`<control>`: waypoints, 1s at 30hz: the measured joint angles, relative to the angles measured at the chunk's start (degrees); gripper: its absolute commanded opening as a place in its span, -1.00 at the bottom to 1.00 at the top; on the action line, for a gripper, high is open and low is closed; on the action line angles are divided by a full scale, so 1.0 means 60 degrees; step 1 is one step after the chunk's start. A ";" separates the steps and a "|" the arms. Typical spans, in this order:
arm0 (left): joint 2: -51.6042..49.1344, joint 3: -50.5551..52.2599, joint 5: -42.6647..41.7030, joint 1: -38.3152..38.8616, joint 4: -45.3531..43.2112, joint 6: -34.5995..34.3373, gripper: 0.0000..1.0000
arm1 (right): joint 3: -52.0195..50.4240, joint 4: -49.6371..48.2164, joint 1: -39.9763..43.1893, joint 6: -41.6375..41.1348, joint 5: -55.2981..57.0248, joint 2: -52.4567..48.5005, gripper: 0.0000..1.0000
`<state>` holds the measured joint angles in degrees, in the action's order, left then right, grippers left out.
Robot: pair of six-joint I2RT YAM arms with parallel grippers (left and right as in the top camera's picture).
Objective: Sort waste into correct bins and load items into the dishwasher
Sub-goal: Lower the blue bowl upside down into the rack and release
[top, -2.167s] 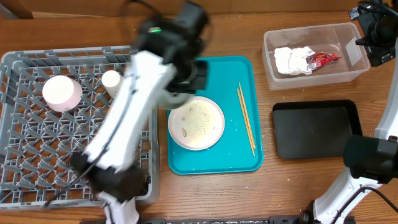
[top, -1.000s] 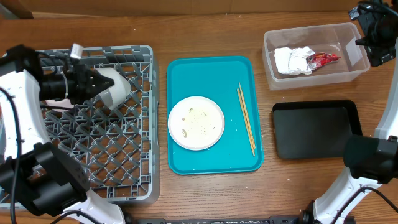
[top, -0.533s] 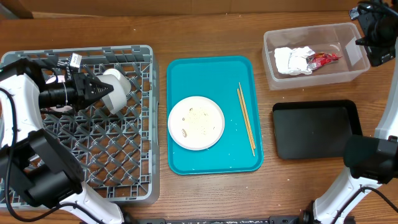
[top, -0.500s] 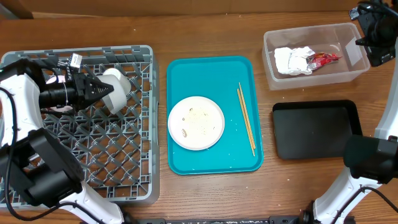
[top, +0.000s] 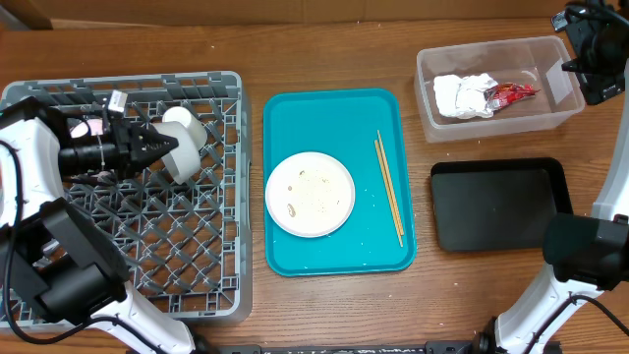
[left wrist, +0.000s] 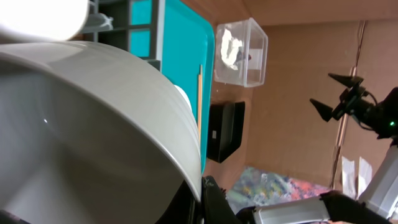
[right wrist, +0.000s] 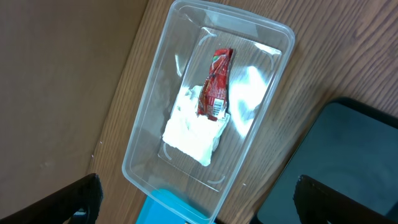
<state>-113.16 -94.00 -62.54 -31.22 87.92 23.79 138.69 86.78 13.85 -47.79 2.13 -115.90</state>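
My left gripper [top: 160, 150] is shut on the rim of the pale grey bowl [top: 185, 159] and holds it tilted over the grey dish rack [top: 197, 285], beside the white cup [top: 177, 120]. In the left wrist view the bowl [left wrist: 81, 124] fills the left half of the frame, with its rim pinched in the gripper [left wrist: 202, 194]. The pink dish is mostly hidden under my left arm. The white plate [top: 310, 194] with rice crumbs and the chopsticks [top: 388, 187] lie on the teal tray [top: 339, 258]. My right gripper [right wrist: 199, 199] is open and empty, high above the clear tub [right wrist: 155, 143].
The clear tub [top: 550, 118] holds the white tissue [top: 454, 95] and red wrapper [top: 511, 93]; both show in the right wrist view, tissue [right wrist: 193, 127] and wrapper [right wrist: 214, 84]. The black tray [top: 499, 204] lies in front of the tub.
My left arm has carried the grey bowl from the teal tray to the rack and holds it beside the white cup. The right arm has not moved.
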 measured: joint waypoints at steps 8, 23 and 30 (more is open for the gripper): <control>-0.0004 0.0000 0.0215 -0.0652 0.0069 -0.0007 -0.78 | 0.0000 -0.0004 0.0000 0.0000 0.0004 0.0000 1.00; -0.0073 0.0000 0.1035 -0.0973 0.0743 -0.0164 -0.48 | 0.0000 0.0004 0.0000 0.0000 0.0000 0.0000 1.00; -0.0073 0.0004 0.2153 -0.1829 0.1122 -0.0911 -0.43 | 0.0000 0.0000 0.0000 0.0000 0.0000 0.0000 1.00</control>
<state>-113.60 -93.97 -49.63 -42.19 94.65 18.33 138.69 86.78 13.85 -47.79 2.13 -115.90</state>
